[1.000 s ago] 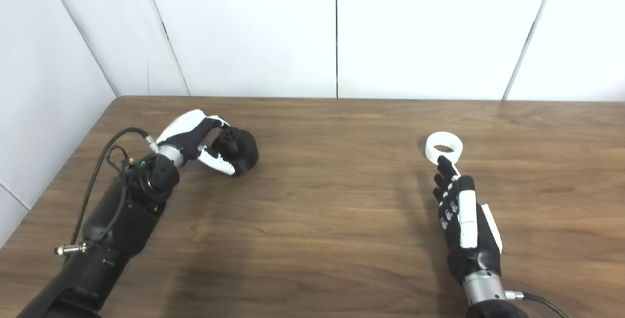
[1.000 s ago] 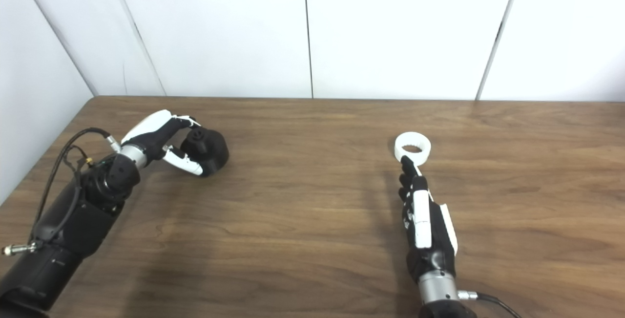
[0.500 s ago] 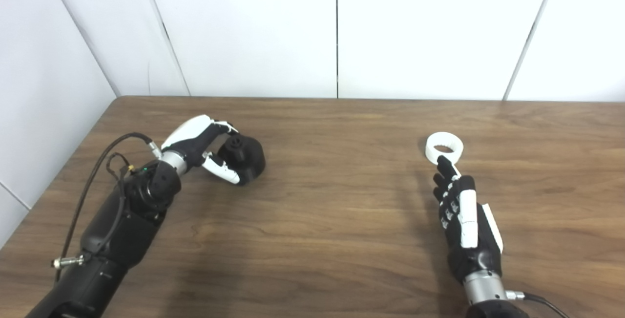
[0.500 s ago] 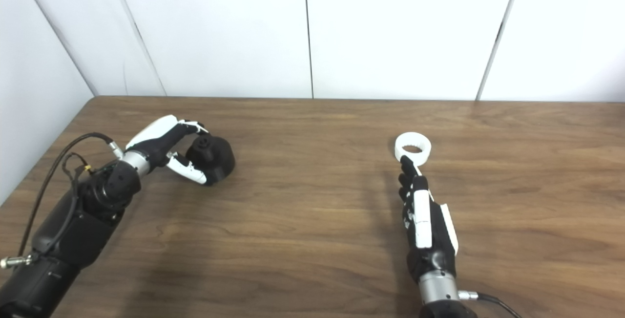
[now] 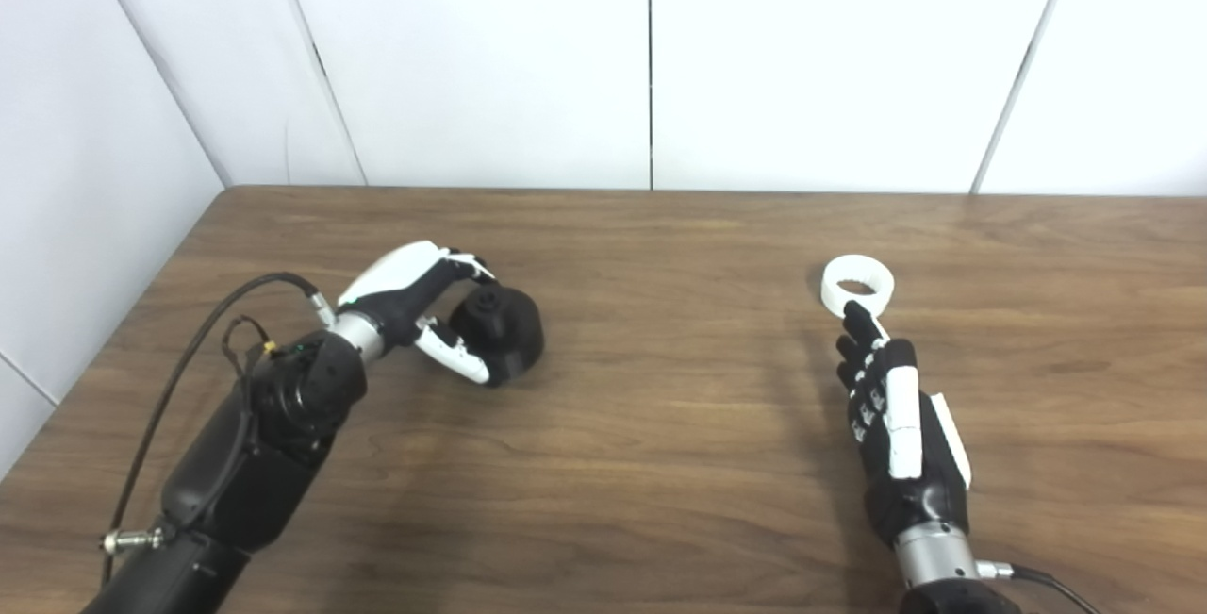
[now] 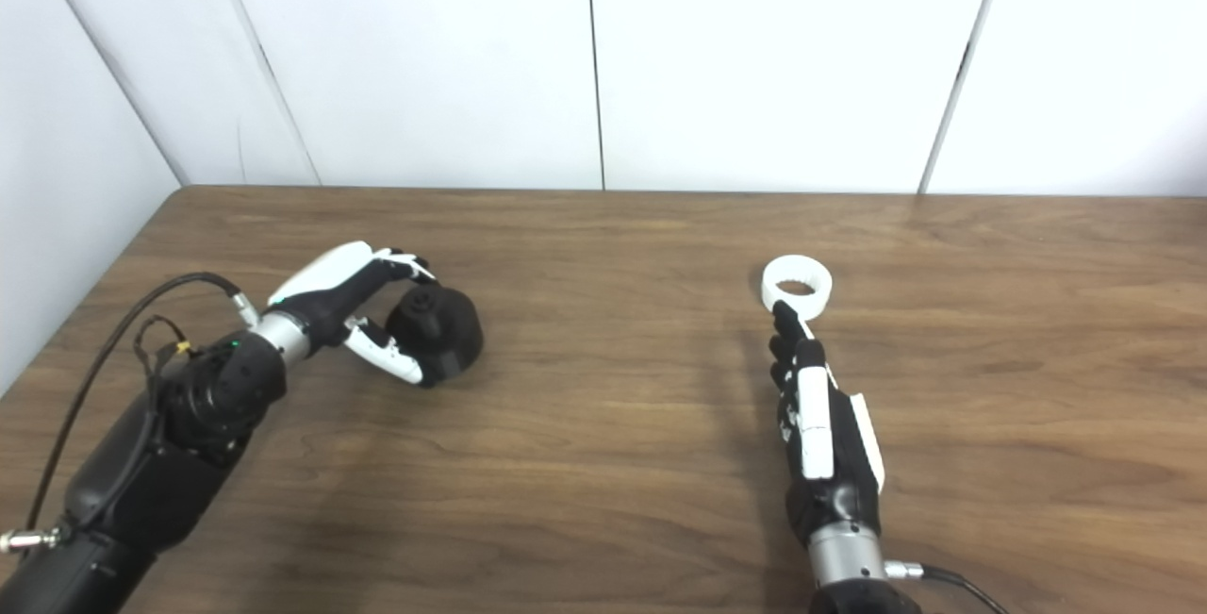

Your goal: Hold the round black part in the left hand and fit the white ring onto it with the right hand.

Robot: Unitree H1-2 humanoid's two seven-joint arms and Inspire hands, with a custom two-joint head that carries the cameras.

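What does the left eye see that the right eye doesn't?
Only the left eye view shows a low seam on the left wall. Only the right eye view shows more bare table to the right of the right hand. Both show the left hand wrapped around the round black part, and the white ring lying just past the right hand.

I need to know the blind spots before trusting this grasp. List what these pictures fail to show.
- Near side of the round black part: hidden in both views by the left hand.
- Whether the right hand touches the white ring: fingertips overlap its near rim, contact unclear.
- Palm of the right hand: faces away from both views.
- Both arms: cut off by the bottom edge.
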